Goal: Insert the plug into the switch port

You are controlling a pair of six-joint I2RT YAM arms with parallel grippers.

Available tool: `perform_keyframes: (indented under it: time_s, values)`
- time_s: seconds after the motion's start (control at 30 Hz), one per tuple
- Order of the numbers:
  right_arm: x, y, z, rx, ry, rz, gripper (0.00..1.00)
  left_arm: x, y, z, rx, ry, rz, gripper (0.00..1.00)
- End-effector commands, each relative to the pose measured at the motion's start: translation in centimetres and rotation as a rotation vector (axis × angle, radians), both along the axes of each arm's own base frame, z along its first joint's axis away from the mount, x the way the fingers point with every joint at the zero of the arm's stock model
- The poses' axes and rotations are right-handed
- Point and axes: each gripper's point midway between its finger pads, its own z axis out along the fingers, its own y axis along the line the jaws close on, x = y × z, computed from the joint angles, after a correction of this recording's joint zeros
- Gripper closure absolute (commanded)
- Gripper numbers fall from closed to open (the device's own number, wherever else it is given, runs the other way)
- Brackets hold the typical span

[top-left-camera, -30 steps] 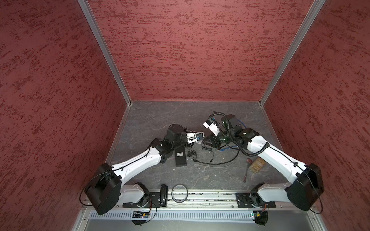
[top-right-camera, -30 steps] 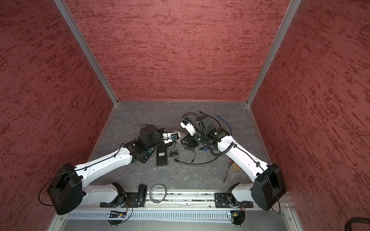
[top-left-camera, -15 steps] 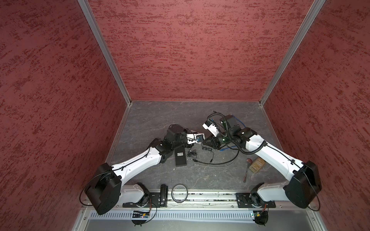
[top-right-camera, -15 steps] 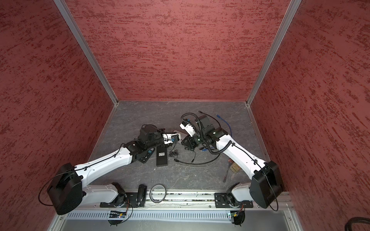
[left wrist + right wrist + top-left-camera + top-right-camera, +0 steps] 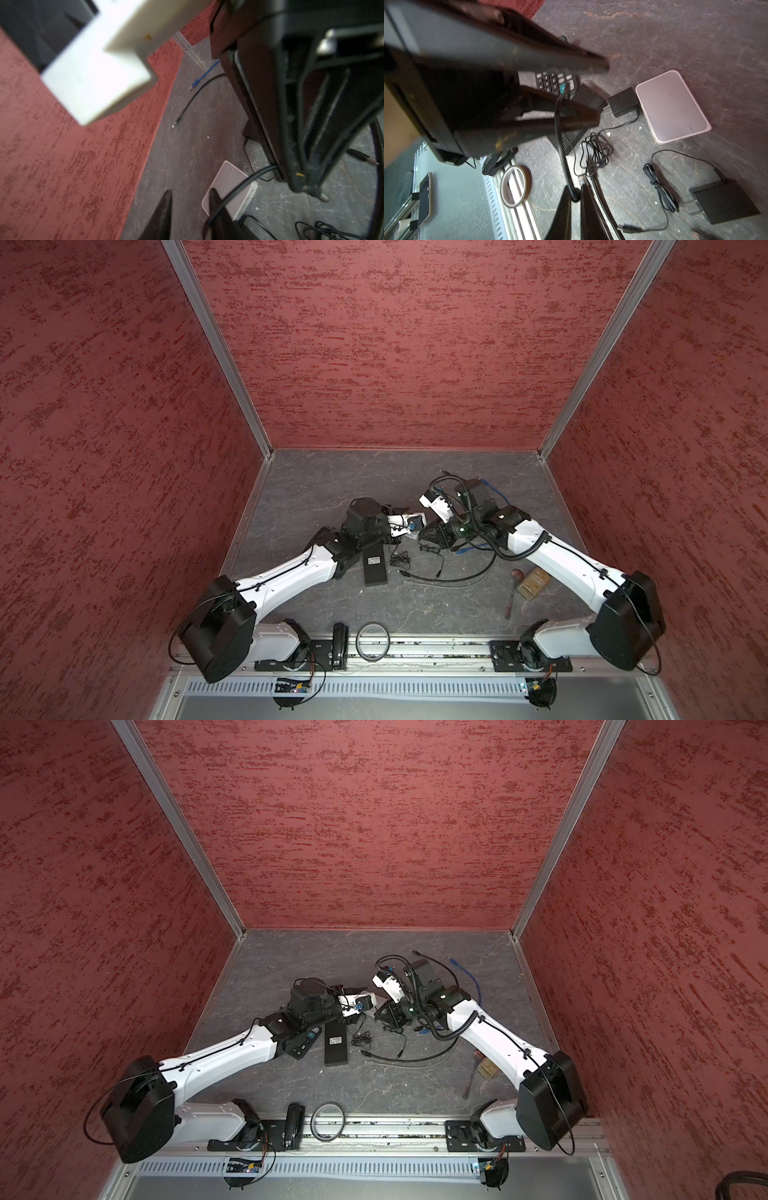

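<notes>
The switch (image 5: 672, 106) is a small white box lying flat on the dark floor; its ported edge (image 5: 247, 199) shows in the left wrist view. My right gripper (image 5: 574, 196) is shut on a thin black cable (image 5: 559, 133) well above the floor. That cable rises to my left gripper (image 5: 190, 200), which is open, with the cable (image 5: 239, 187) crossing in front of one finger. I cannot see the plug of the held cable. In both top views the grippers (image 5: 415, 522) meet tip to tip at mid-floor and hide the switch.
A clear-tipped plug (image 5: 584, 180) on a thick black cable lies well below my right fingers. Nearby lie two black adapters (image 5: 623, 101) (image 5: 724, 203), coiled wires (image 5: 593, 153), a barrel plug (image 5: 629, 229), a calculator (image 5: 554, 83), a black box (image 5: 375, 568) and a blue cable (image 5: 204, 73). A tape ring (image 5: 374, 637) sits at the front rail.
My left gripper has gone from shut to open, letting go of the black cable. My right gripper has closed on that cable. Both arms have barely shifted.
</notes>
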Motion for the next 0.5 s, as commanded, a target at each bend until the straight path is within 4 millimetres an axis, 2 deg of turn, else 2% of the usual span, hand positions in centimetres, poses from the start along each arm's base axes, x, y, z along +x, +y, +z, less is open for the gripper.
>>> perform_keyframes:
  time_s: [0.0,0.1,0.27,0.4,0.47]
  values:
    - [1.0,0.2,0.7,0.054,-0.017,-0.042,0.94,0.3,0.2,0.7,-0.107,0.009,0.043,0.35]
    - [1.8,0.0,0.5,0.073,-0.010,-0.085,0.94,0.4,0.6,1.1,-0.173,0.053,0.088,0.25]
    - [2.9,-0.8,0.2,0.115,0.020,-0.160,0.94,0.5,2.0,1.9,-0.302,0.180,0.193,0.18]
    - [3.8,-2.3,-0.7,0.124,0.054,-0.219,0.95,0.2,3.4,2.6,-0.415,0.268,0.279,0.08]
    - [4.0,-2.9,-0.8,0.140,0.065,-0.236,0.95,0.4,4.4,2.5,-0.448,0.322,0.359,0.07]
